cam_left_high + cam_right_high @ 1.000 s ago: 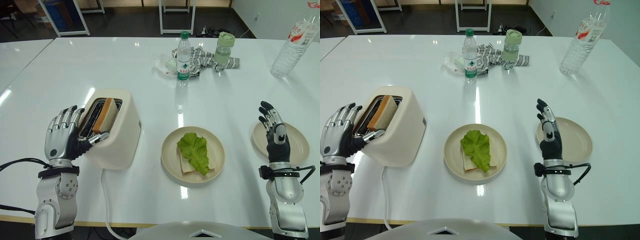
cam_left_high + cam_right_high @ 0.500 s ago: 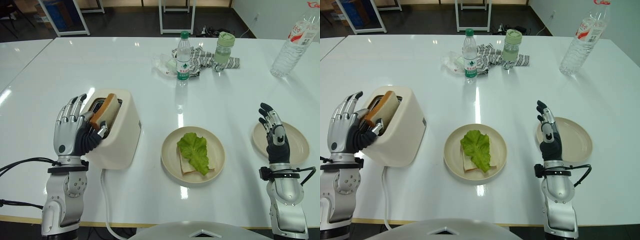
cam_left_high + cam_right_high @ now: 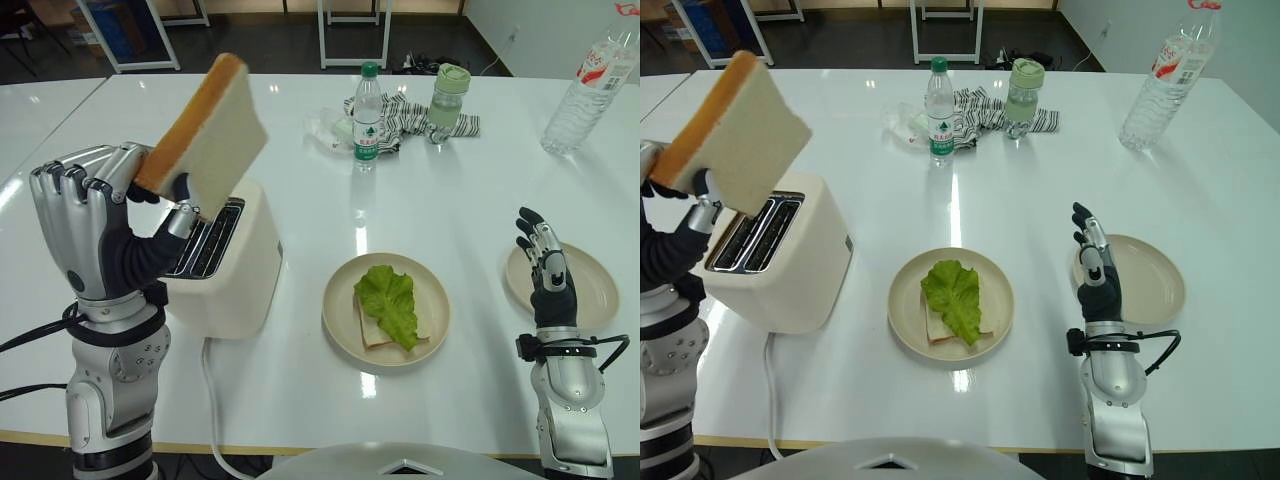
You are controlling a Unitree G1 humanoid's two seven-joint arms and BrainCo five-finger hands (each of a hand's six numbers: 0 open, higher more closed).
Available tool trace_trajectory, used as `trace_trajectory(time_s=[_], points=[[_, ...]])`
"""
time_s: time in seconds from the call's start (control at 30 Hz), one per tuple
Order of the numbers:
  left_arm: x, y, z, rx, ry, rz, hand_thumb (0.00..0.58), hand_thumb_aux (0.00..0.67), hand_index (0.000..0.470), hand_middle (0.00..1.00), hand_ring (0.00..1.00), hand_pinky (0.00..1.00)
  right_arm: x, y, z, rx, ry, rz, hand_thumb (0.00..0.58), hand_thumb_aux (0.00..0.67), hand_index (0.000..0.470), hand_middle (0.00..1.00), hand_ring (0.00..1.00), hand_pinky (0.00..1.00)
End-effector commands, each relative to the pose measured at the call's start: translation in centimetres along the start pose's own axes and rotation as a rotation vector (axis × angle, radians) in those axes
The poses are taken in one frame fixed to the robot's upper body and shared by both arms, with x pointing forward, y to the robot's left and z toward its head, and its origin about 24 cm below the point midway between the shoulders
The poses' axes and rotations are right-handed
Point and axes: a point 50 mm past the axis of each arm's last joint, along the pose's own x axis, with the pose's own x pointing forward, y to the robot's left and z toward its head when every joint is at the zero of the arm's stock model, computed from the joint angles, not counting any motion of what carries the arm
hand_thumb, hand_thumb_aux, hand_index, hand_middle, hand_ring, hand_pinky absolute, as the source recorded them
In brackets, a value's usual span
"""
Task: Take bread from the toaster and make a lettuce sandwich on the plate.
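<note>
My left hand (image 3: 95,235) is shut on a slice of bread (image 3: 207,132) and holds it tilted in the air above the cream toaster (image 3: 228,265), whose slots show dark. On the round plate (image 3: 339,320) in the middle lies another bread slice (image 3: 372,332) with a green lettuce leaf (image 3: 390,303) on top. My right hand (image 3: 545,275) stands upright with straight fingers at the right, beside a second plate (image 3: 590,283), holding nothing.
The toaster's white cord (image 3: 209,395) runs to the front table edge. At the back stand a green-capped water bottle (image 3: 367,113), a green-lidded cup (image 3: 446,96) on a striped cloth (image 3: 405,114), and a large bottle (image 3: 585,92) at far right.
My left hand has gripped the bread slice and lifted it out of the toaster, well above the slots. The right hand has stayed in place.
</note>
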Motion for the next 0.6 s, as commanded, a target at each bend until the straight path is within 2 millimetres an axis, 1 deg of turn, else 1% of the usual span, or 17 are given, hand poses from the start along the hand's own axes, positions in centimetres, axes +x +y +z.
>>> trace_trajectory(time_s=[0.03, 0.17, 0.2, 0.27, 0.37, 0.43, 0.5, 0.6], points=[[0.8, -1.5, 1.9, -0.287, 0.058, 0.032, 0.580, 0.670, 0.470, 1.00, 1.00, 1.00, 0.0, 0.0, -0.3, -0.012, 0.017, 0.001, 0.000, 0.000, 0.000, 0.00, 0.00, 0.00], [0.9, -3.6, 3.6, -0.561, 0.149, -0.023, 0.580, 0.670, 0.470, 1.00, 1.00, 1.00, 0.0, -0.3, -0.5, -0.022, 0.023, -0.011, 0.000, 0.000, 0.000, 0.00, 0.00, 0.00], [0.8, -4.2, 4.0, -0.619, 0.166, -0.054, 0.580, 0.670, 0.470, 1.00, 1.00, 1.00, 0.0, -0.4, -0.5, -0.025, 0.025, -0.014, 0.000, 0.000, 0.000, 0.00, 0.00, 0.00], [0.2, -5.8, 4.7, -0.758, 0.222, -0.166, 0.580, 0.670, 0.470, 1.00, 1.00, 1.00, 0.1, -0.6, -0.6, -0.028, 0.028, -0.021, 0.000, 0.000, 0.000, 0.00, 0.00, 0.00], [-1.4, -8.6, 5.0, -0.968, 0.355, -0.384, 0.580, 0.670, 0.470, 1.00, 1.00, 1.00, 0.1, -1.1, -0.8, -0.033, 0.034, -0.043, 0.000, 0.000, 0.000, 0.00, 0.00, 0.00], [-2.8, -10.2, 4.8, -1.065, 0.427, -0.526, 0.580, 0.670, 0.470, 1.00, 1.00, 1.00, 0.0, -1.8, -1.0, -0.035, 0.042, -0.066, 0.000, 0.000, 0.000, 0.00, 0.00, 0.00], [-4.5, -12.0, 4.6, -1.140, 0.490, -0.683, 0.580, 0.670, 0.470, 1.00, 1.00, 1.00, -0.1, -2.4, -1.2, -0.038, 0.053, -0.091, 0.000, 0.000, 0.000, 0.00, 0.00, 0.00], [-5.9, -13.4, 4.5, -1.183, 0.523, -0.818, 0.580, 0.670, 0.470, 1.00, 1.00, 1.00, -0.2, -2.7, -1.4, -0.041, 0.061, -0.103, 0.000, 0.000, 0.000, 0.00, 0.00, 0.00]])
